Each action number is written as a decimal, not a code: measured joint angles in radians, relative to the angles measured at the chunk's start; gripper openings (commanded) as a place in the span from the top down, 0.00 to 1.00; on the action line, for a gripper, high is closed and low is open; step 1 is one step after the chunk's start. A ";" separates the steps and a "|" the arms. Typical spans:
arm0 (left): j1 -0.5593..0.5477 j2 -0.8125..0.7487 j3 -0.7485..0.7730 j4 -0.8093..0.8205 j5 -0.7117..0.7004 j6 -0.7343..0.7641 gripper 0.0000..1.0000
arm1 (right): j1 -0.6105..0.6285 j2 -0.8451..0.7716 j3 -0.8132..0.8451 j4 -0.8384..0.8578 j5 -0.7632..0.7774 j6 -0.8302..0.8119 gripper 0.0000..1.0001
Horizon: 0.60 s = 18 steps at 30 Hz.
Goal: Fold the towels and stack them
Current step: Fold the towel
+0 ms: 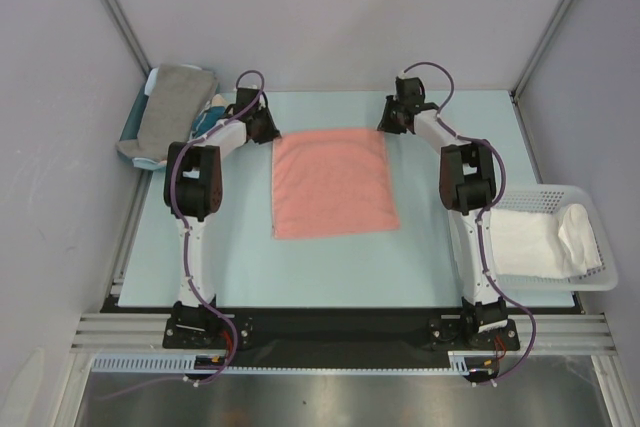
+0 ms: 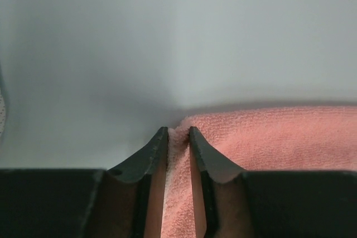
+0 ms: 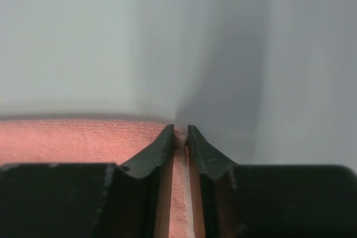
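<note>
A salmon-pink towel (image 1: 332, 183) lies flat in the middle of the table. My left gripper (image 1: 268, 131) is shut on its far left corner; the left wrist view shows pink cloth (image 2: 268, 137) pinched between the jaws of that gripper (image 2: 178, 132). My right gripper (image 1: 392, 121) is shut on the far right corner, with the pink cloth (image 3: 78, 140) in the right wrist view pinched between that gripper's (image 3: 180, 131) jaws. A grey towel (image 1: 170, 105) lies folded at the far left. A white towel (image 1: 540, 242) lies in the basket at the right. The light blue towel is not in view.
A white mesh basket (image 1: 600, 282) stands on the table's right side, jutting over the edge. A blue tray (image 1: 133, 122) under the grey towel sits at the far left, with a small teal bundle with white print (image 1: 211, 112) beside it. Grey walls enclose the far side.
</note>
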<state>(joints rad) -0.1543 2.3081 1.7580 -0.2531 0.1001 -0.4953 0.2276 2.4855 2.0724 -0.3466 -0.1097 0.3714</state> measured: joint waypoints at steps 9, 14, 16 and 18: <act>0.003 0.000 -0.002 0.119 0.040 0.008 1.00 | -0.018 0.000 0.000 0.015 -0.011 -0.002 1.00; 0.005 -0.001 -0.019 0.213 0.056 0.008 1.00 | -0.033 -0.003 0.000 0.037 -0.022 -0.003 1.00; 0.006 -0.005 -0.040 0.257 0.065 0.008 1.00 | -0.035 -0.014 -0.005 0.048 -0.026 -0.004 1.00; 0.006 -0.017 -0.074 0.304 0.075 0.008 1.00 | -0.037 -0.040 -0.029 0.069 -0.030 -0.006 1.00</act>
<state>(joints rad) -0.1478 2.2910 1.6836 0.0513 0.1749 -0.4870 0.1902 2.4458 2.0434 -0.2775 -0.1394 0.3649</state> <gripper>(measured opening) 0.022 0.021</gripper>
